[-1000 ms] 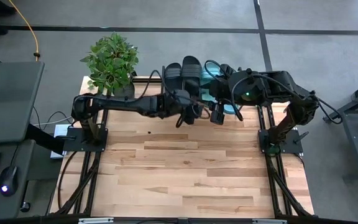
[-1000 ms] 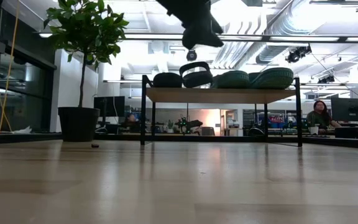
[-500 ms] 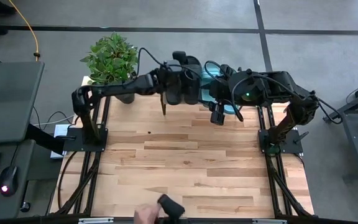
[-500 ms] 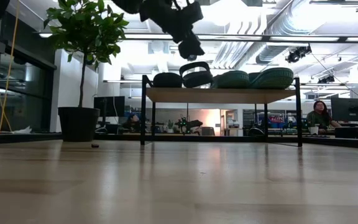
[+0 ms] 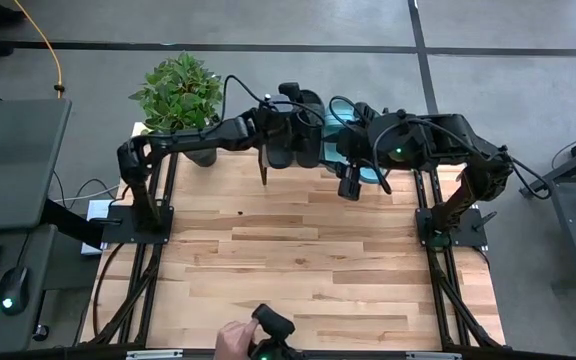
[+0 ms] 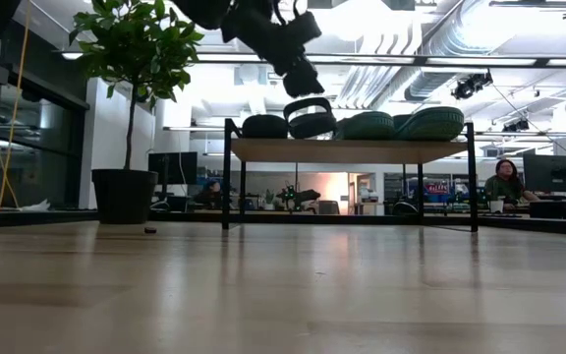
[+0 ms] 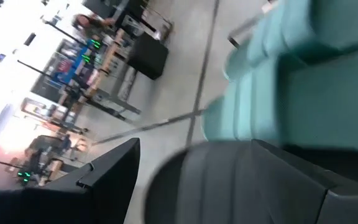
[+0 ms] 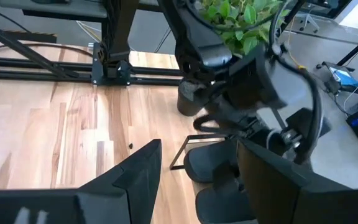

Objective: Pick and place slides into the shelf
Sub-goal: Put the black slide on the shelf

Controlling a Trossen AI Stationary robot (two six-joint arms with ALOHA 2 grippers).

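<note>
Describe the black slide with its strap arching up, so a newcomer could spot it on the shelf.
Find the low wood-topped shelf at the table's far edge, right of the potted plant. Four slides sit in a row on top; it is the second from the plant end. Its strap loops higher than the flatter black neighbour and the teal pair.

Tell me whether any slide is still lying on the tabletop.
No: the low view shows all four slides up on the shelf.

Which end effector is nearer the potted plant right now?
Left. The left end effector hangs over the black slides on the shelf, nearer the potted plant. The right end effector is farther off, over the green slides.
</note>
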